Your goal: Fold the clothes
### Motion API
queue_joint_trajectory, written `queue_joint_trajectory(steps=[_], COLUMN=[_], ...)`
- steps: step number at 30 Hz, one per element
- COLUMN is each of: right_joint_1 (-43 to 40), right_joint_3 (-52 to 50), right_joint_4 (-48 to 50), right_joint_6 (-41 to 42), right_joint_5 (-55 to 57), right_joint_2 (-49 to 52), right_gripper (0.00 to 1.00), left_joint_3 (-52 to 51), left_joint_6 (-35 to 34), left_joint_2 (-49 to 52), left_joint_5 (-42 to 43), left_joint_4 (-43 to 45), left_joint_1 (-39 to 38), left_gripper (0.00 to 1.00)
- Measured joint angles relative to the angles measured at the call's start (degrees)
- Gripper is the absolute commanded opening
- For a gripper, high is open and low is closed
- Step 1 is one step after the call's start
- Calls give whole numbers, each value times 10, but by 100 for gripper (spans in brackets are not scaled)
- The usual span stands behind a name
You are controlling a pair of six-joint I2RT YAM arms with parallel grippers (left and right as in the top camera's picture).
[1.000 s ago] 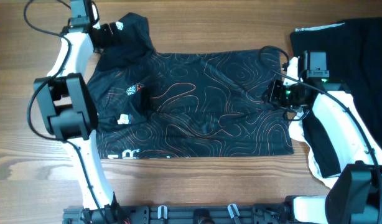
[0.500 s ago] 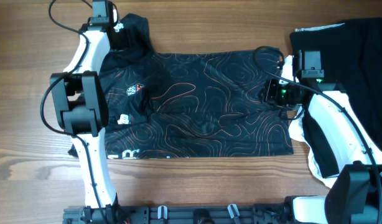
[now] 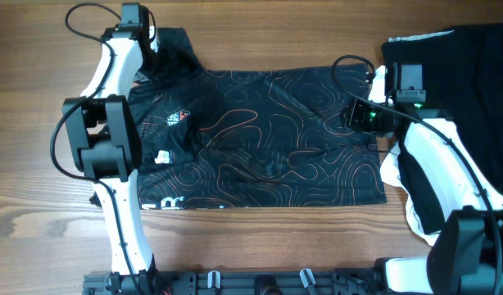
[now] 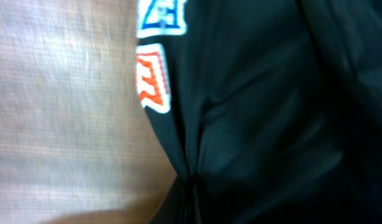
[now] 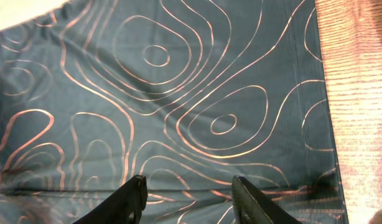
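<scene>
While the left tool [image 3: 147,41] pinches the jersey [image 3: 268,131] sleeve, fabric could slip (a thin bite). The right tool [image 5: 194,199] hovers released.

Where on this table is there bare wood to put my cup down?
The table is bare left of the left arm, in the strip between the jersey hem and the near rail, and beyond the jersey's far edge. The right side is crowded: right arm, black cloth, white cloth.

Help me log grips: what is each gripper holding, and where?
The left gripper seems to pinch the black orange-contoured jersey at its sleeve edge beside the logos. The right gripper hangs open over it, holding nothing.
</scene>
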Motion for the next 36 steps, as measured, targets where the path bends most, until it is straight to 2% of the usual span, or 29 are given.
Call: queue_joint_trajectory(steps=[4, 7, 11, 15, 22, 24, 25, 27, 28, 36], right_joint_1=[0, 0, -1, -21, -32, -31, -31, -31, -31, -31], right_joint_3=[17, 113, 217, 219, 219, 219, 220, 221, 221, 228], right_joint_4=[19, 68, 172, 232, 289, 285, 280, 277, 275, 229], right_joint_6=[-11, -13, 2, 66, 90, 92, 92, 93, 94, 96], right_joint_5=[12, 61, 127, 167, 162, 153, 149, 147, 144, 141], right_joint_2=[70, 151, 245, 311, 347, 356, 356, 356, 356, 354], right_gripper=[52, 57, 59, 62, 58, 55, 45, 8, 4, 4], left_joint_3=[-10, -15, -16, -16, -16, -16, -16, -16, -16, -18], left_joint_6=[-6, -18, -28, -32, -34, -34, -34, -34, -34, -34], left_joint_2=[-13, -17, -18, -18, -18, -18, -18, -18, -18, -20], left_joint_5=[3, 3, 5, 5, 5, 5, 5, 5, 5, 5], left_joint_4=[-47, -81, -87, -88, -88, -88, -88, -88, -88, -78], left_joint_1=[0, 0, 0, 0, 0, 0, 0, 0, 0, 0], left_gripper=[4, 4, 4, 4, 4, 4, 4, 4, 4, 4])
